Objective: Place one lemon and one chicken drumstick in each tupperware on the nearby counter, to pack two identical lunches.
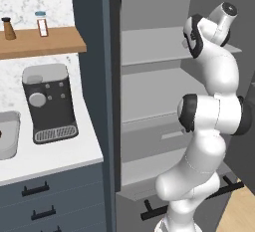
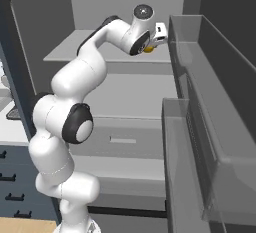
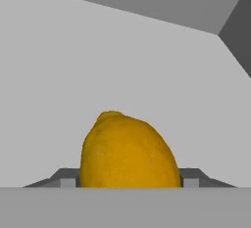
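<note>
A yellow-orange lemon (image 3: 130,151) sits on the pale upper shelf (image 2: 95,52) of an open fridge, filling the space between my two dark fingertips (image 3: 67,178). Both tips press against its sides. My gripper (image 3: 130,180) is shut on the lemon. From the right base view, the lemon (image 2: 148,49) peeks out under the hand at the gripper (image 2: 153,45), near the shelf's right end. The white counter (image 1: 55,159) lies to the left of the fridge. The chicken drumstick is out of view.
The fridge door's clear bins (image 2: 210,107) stand close on the right of the hand. Lower fridge shelves (image 2: 125,102) lie below. A grey coffee machine (image 1: 49,101) and a tupperware (image 1: 7,136) sit on the counter, with bottles on a wooden shelf (image 1: 45,42) above.
</note>
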Controlling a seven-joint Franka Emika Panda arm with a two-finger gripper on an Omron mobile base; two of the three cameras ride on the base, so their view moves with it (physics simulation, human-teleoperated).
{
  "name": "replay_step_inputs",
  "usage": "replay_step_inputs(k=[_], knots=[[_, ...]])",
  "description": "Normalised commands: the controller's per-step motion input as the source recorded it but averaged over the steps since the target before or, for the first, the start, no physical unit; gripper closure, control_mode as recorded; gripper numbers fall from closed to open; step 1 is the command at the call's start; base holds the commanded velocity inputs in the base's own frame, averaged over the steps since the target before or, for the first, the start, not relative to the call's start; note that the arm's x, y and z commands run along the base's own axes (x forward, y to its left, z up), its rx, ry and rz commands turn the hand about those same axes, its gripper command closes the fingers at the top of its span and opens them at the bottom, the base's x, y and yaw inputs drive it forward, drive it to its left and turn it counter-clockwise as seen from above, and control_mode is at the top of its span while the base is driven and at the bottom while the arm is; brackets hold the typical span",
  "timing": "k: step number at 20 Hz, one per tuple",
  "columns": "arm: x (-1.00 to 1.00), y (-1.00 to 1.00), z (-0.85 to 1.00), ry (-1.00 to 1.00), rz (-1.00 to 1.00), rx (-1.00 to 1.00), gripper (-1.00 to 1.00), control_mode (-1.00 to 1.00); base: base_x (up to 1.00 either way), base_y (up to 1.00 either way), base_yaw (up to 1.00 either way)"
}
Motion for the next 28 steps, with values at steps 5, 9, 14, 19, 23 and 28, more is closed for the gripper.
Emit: replay_step_inputs(k=[5,9,14,19,23,28], knots=[[-0.64,0.46,-0.03,-0.04,-0.05,0.0,1.0,-1.0,0.0,0.0,0.0],[-1.0,0.64,0.0,-0.06,-0.09,0.0,1.0,-1.0,0.0,0.0,0.0],[-1.0,0.53,-0.06,-0.02,-0.16,0.0,1.0,-1.0,0.0,0.0,0.0],[-1.0,0.19,0.16,0.09,-0.24,0.0,1.0,-1.0,0.0,0.0,0.0],[-1.0,0.0,0.16,0.37,-0.15,0.0,1.0,-1.0,0.0,0.0,0.0],[-0.92,0.06,-0.49,0.5,-0.04,0.02,1.0,-1.0,0.0,0.0,0.0]])
